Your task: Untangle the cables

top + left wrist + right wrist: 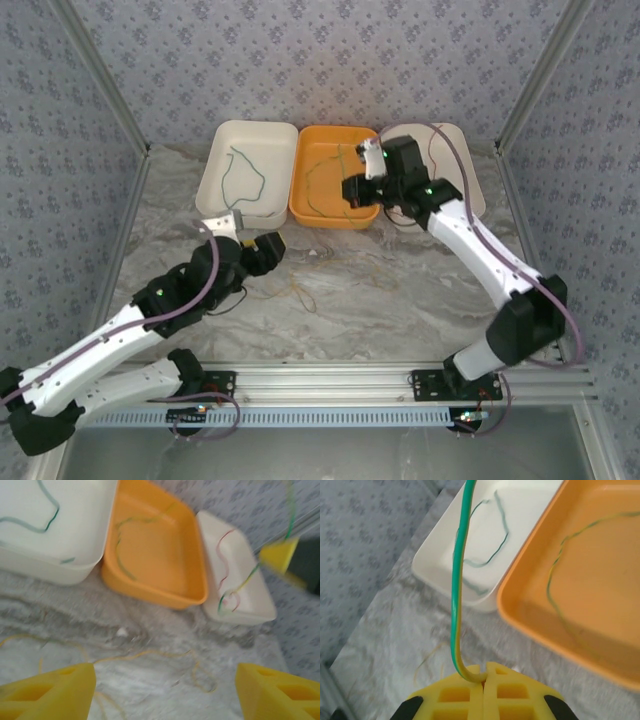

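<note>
We see the right gripper (pixel 484 672) pinching a thin green-yellow striped wire (pixel 455 580); left gripper (pixel 165 692) hangs, jaws spread wide.

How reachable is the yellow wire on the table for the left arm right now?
Probably yes. The left gripper is open above the table, and the yellow wire lies loose just ahead of its fingers with nothing between. The right gripper, shut on a green-yellow cable, is off by the orange tray.
</note>
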Motion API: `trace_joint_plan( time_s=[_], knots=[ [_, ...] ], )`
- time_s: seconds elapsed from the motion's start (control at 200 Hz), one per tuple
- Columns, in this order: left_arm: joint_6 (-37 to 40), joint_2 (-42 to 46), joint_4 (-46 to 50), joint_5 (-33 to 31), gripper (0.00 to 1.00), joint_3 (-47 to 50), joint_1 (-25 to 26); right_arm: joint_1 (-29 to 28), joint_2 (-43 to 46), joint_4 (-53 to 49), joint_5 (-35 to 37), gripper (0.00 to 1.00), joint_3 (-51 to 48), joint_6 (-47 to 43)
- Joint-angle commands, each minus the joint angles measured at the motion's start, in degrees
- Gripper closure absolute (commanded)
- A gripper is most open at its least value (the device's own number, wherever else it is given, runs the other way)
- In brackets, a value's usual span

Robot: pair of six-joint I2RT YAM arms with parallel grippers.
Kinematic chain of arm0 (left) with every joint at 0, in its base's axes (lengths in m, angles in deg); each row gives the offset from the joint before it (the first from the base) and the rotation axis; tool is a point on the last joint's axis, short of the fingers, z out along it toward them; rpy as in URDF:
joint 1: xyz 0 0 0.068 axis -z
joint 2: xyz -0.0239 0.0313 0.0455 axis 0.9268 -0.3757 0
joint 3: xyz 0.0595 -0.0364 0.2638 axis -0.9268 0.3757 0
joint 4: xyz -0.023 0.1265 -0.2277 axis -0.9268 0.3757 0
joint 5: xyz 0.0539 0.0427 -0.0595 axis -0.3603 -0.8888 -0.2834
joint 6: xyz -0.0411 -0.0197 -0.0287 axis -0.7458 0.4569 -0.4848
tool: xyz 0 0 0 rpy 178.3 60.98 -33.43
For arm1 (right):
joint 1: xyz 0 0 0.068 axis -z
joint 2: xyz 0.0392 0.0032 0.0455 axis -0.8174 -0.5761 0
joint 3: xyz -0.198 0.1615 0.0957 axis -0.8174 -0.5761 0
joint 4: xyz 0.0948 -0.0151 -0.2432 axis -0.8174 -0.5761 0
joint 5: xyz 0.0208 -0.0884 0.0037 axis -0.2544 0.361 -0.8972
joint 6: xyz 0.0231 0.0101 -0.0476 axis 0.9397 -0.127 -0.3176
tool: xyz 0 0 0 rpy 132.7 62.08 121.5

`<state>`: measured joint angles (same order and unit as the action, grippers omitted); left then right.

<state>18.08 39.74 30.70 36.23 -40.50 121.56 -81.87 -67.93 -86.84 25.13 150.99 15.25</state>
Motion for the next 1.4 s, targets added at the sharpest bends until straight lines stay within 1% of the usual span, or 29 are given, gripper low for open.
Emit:
trace_joint_plan(
  time_s=[0.0, 0.115, 0.275, 0.38, 0.395, 0.43, 0.45, 0.48, 0.54, 0.565, 0.6, 0.635, 0.695, 0.764, 0.804, 0.874, 0.914, 0.929, 0.979, 1.034, 1.094, 1.149, 1.219, 1.254, 1.314, 1.394],
  knots=[
    [-4.0, 0.2, 4.3, 0.3, 0.26, 1.9, 0.6, 1.2, -8.6, -2.7, 7.2, 1.0, 8.6, 1.1],
    [-4.9, 1.9, 6.2, -0.6, 0.26, 3.4, 2.0, 1.9, -18.8, -4.8, 11.2, 1.0, 16.5, 1.7],
    [-5.2, 6.3, 9.8, -2.1, 0.26, 4.1, 2.9, 1.5, -29.5, -3.6, 13.8, 1.0, 24.3, 1.7],
    [-5.7, 8.5, 11.4, -2.3, 0.26, 4.9, 3.1, 1.7, -36.6, -6.7, 13.9, 1.0, 30.9, 2.0],
    [-5.9, 8.7, 11.7, -2.5, 0.26, 5.1, 3.1, 1.7, -37.5, -7.4, 13.8, 0.96, 31.8, 2.0],
    [-6.3, 9.2, 12.5, -2.6, 0.26, 5.2, 3.1, 1.6, -38.9, -8.3, 14.0, 0.85, 33.6, 1.8],
    [-6.5, 9.2, 12.5, -2.7, 0.26, 5.3, 3.1, 1.5, -39.3, -8.6, 14.2, 0.75, 34.3, 1.7],
    [-6.6, 9.4, 14.1, -2.9, 0.26, 5.4, 3.1, 1.4, -38.9, -8.5, 14.8, 0.66, 34.1, 1.4],
    [-7.1, 9.4, 15.5, -3.6, 0.26, 5.6, 3.1, 1.0, -35.2, -5.3, 15.5, 0.52, 30.2, 1.2],
    [-7.3, 9.4, 15.9, -3.8, 0.26, 5.7, 3.0, 0.9, -33.1, -4.0, 15.9, 0.47, 28.3, 1.2],
    [-7.3, 9.2, 16.1, -4.0, 0.27, 5.9, 3.1, 0.6, -30.2, -2.8, 16.5, 0.43, 25.8, 0.9],
    [-7.4, 8.8, 16.0, -4.1, 0.27, 6.2, 3.0, 0.3, -27.1, -2.0, 17.4, 0.41, 23.4, 0.8],
    [-7.6, 8.0, 15.9, -4.4, 0.28, 6.6, 3.1, -0.2, -21.4, -0.4, 18.2, 0.41, 18.1, 1.2],
    [-8.4, 6.1, 16.4, -4.5, 0.3, 6.9, 3.1, -0.7, -13.4, 1.8, 19.3, 0.44, 10.4, 4.1],
    [-9.3, 5.1, 17.0, -4.6, 0.31, 6.9, 3.0, -1.2, -8.9, 3.4, 19.5, 0.46, 4.9, 6.7],
    [-10.6, 3.4, 17.9, -4.7, 0.33, 7.1, 3.0, -3.4, -0.9, 7.5, 21.1, 0.5, -6.4, 13.7],
    [-11.7, 2.9, 18.3, -4.7, 0.35, 7.5, 3.1, -5.8, 2.8, 10.3, 22.4, 0.5, -12.7, 17.5],
    [-12.2, 2.7, 18.4, -4.7, 0.36, 7.8, 3.1, -7.2, 4.4, 11.1, 23.5, 0.5, -14.5, 17.9],
    [-13.4, 2.8, 18.2, -4.8, 0.38, 8.9, 3.1, -11.8, 8.1, 12.7, 28.1, 0.5, -22.0, 24.8],
    [-14.5, 3.0, 17.6, -4.6, 0.39, 10.2, 3.1, -17.1, 10.9, 14.3, 33.5, 0.49, -27.9, 30.8],
    [-14.9, 3.3, 16.5, -3.7, 0.4, 11.5, 3.1, -21.9, 12.7, 16.1, 37.5, 0.49, -33.2, 37.3],
    [-15.1, 3.4, 15.4, -3.0, 0.41, 12.5, 3.1, -25.3, 13.8, 16.8, 40.6, 0.48, -37.4, 43.1],
    [-15.1, 2.7, 14.7, -1.9, 0.42, 12.9, 3.1, -26.6, 15.0, 19.1, 41.6, 0.47, -41.2, 45.1],
    [-15.1, 2.2, 15.0, -1.8, 0.42, 12.9, 3.1, -26.6, 15.8, 18.4, 42.8, 0.47, -42.2, 45.5],
    [-15.3, 1.3, 15.3, -1.2, 0.42, 13.0, 3.1, -25.5, 17.4, 14.7, 44.1, 0.47, -42.2, 44.6],
    [-15.9, 1.0, 15.4, -0.7, 0.43, 13.7, 3.0, -23.8, 19.2, 8.0, 47.6, 0.46, -40.5, 40.2]
  ],
)
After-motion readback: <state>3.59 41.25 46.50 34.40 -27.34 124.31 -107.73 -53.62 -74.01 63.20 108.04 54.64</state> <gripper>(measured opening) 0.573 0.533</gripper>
